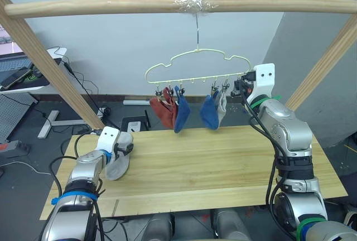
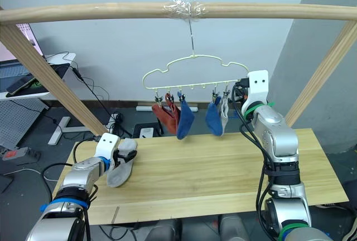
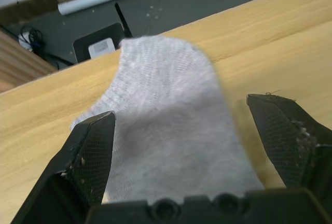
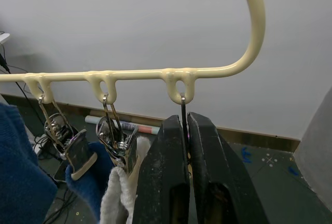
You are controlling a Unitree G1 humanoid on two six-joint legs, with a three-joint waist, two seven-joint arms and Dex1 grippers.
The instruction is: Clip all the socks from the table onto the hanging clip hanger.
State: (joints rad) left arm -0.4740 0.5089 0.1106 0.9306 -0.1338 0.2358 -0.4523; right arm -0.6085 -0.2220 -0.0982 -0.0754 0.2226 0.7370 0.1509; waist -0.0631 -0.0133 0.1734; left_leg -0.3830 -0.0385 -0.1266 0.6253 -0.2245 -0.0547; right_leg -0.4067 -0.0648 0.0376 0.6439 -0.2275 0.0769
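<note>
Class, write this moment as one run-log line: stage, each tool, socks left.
stage: last sock | left tool: open around grey sock on table | right tool: shut on end clip of clip hanger | hung: five

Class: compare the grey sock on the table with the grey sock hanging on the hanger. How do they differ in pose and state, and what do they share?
The grey sock on the table lies flat on the wood near the table's left end; the grey sock on the hanger dangles in the air. The table sock is unclipped, between the open fingers of the left hand; the hung one is pinched by a metal clip beside a blue sock. Both are short, light grey ankle socks.
</note>
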